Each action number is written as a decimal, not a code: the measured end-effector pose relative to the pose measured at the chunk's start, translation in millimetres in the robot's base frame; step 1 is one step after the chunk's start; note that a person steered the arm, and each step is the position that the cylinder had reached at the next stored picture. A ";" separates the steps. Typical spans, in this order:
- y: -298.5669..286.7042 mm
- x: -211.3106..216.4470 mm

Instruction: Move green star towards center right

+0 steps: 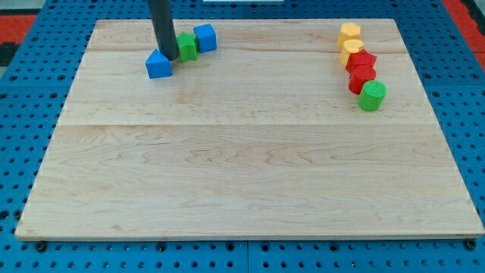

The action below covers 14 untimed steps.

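The green star [187,46] lies near the board's top left, partly hidden by my rod. My tip [168,58] stands just left of the star, touching or nearly touching it. A blue triangular block [158,65] sits just left and below the tip. A blue cube [204,37] sits right of the star, touching it.
On the wooden board [250,174], at the view's upper right, a row of blocks runs downward: two yellow blocks [349,32] [352,50], two red blocks [364,61] [360,77] and a green cylinder [371,95].
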State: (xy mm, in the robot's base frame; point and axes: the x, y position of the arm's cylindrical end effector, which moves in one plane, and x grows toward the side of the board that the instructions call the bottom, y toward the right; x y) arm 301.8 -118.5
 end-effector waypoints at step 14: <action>266.0 216.5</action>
State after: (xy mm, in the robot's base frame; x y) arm 518.3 147.5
